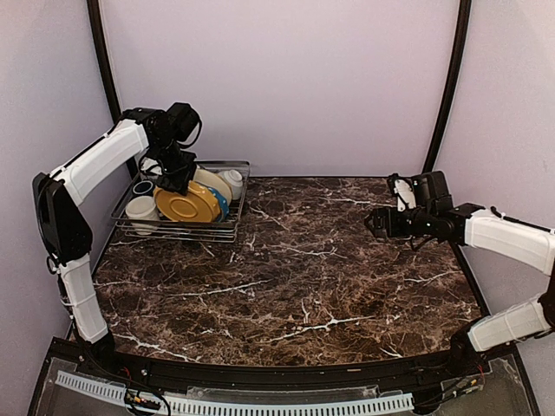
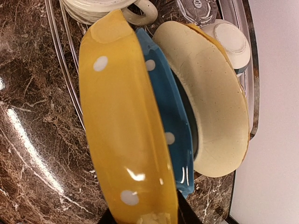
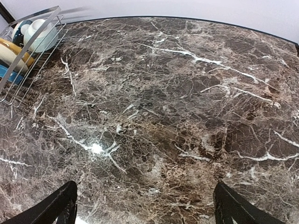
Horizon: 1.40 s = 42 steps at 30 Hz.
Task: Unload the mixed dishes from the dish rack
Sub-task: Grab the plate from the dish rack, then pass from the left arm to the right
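The wire dish rack (image 1: 178, 234) stands at the far left of the table. In it the yellow plate (image 1: 186, 206), blue plate (image 1: 223, 204) and cream plate (image 1: 211, 180) stand on edge, with a white bowl (image 1: 232, 180), a cream mug (image 1: 141, 210) and a dark blue mug (image 1: 143, 187). My left gripper (image 1: 178, 178) reaches down into the rack. In the left wrist view its fingers sit either side of the yellow plate's (image 2: 121, 121) rim, closed on it (image 2: 147, 217). A clear glass tumbler (image 2: 196, 9) lies behind. My right gripper (image 1: 375, 223) is open and empty above the table's right side.
The dark marble tabletop (image 1: 295, 269) spreads between the rack and my right arm. The right wrist view shows the rack's corner (image 3: 32, 46) at far left, with the bowl (image 3: 39, 32) inside. Pale walls close in the back and both sides.
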### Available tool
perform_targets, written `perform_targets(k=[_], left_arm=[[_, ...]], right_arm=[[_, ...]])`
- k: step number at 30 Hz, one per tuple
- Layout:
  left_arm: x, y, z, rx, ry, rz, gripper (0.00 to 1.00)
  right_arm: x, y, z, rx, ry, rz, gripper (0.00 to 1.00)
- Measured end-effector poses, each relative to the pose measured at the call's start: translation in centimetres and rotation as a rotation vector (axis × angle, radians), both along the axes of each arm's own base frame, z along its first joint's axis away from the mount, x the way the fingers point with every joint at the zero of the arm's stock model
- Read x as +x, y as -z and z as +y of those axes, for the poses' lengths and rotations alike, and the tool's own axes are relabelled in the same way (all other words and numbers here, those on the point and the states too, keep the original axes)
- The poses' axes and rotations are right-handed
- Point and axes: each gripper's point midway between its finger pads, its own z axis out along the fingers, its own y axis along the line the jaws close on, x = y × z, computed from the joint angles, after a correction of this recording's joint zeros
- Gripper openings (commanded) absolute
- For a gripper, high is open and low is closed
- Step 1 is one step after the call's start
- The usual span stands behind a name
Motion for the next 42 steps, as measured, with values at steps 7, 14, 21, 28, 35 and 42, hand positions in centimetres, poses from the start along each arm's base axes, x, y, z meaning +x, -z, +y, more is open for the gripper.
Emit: perform_targets(k=[7, 14, 21, 28, 35, 42], left_arm=[[-0.1, -0.2, 0.0, 0.002, 0.020, 0.004, 0.01], [-0.2, -0.7, 0.1, 0.000, 0.038, -0.004, 0.01], [-2.4, -3.6, 1.3, 0.014, 0.095, -0.078, 0.01], [-2.5, -7.3, 0.8, -0.005, 0.173, -0.230, 0.01], [-3.1, -5.6, 0.9, 0.000, 0.203, -0.241, 0.01], [-4.6, -5.9, 1.5, -0.015, 0.205, -0.266, 0.01]], right_arm=[[0.4, 0.3, 2.2, 0.023, -0.064, 0.013, 0.99], [0.8, 0.4, 4.0, 0.027, -0.101, 0.012, 0.99], [1.2, 0.3, 5.3, 0.030, -0.124, 0.011, 0.99], [1.2, 0.0, 6.4, 0.030, -0.145, 0.005, 0.99], [1.1, 0.2, 6.6, 0.024, -0.149, 0.007, 0.99], [1.1, 0.4, 6.9, 0.018, -0.151, 0.011, 0.99]])
